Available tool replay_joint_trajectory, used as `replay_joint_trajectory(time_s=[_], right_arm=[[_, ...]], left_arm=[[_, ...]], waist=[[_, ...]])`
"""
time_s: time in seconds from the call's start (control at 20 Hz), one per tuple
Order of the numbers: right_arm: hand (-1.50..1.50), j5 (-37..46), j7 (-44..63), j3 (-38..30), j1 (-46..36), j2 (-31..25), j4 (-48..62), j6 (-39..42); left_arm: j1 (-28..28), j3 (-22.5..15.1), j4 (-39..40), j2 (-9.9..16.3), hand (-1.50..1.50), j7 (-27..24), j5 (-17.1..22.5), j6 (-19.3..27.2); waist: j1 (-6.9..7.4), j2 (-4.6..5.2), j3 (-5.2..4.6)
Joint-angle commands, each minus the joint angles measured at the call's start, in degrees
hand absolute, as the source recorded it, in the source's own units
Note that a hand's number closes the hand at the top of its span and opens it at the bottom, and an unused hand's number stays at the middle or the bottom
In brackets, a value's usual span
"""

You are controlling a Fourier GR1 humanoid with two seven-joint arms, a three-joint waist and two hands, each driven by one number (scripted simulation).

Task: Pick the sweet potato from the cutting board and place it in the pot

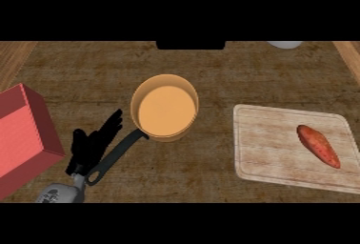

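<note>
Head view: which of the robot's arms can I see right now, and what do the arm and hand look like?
Only the left arm shows. Its forearm is grey with a rounded, metallic-looking casing, ending in an all-black left hand with slim fingers. No cables are visible, but the casing has dark markings. The right arm is out of view.

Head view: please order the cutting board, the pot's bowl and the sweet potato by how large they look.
1. cutting board
2. pot bowl
3. sweet potato
The gaps look clear.
</note>
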Motion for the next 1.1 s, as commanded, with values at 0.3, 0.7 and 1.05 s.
replay_joint_trajectory(time_s=[0.3,0.7,1.05], right_arm=[[-1.5,14.66,4.26,12.6,-5.63,2.81,6.29,7.55],[-1.5,33.0,-12.63,13.19,-11.01,7.45,22.94,5.02],[-1.5,36.87,-22.96,13.3,-14.47,8.97,35.3,3.14]], left_arm=[[-0.02,-0.87,-0.61,-1.77,0.0,0.29,-1.81,-0.06],[-0.7,3.54,3.12,-0.37,0.0,-2.18,-0.72,-5.06],[-1.01,2.83,0.74,-2.52,0.0,0.59,-3.43,-2.63]], waist=[[1.22,0.28,0.15],[0.5,0.17,0.13],[0.44,0.12,0.14]])
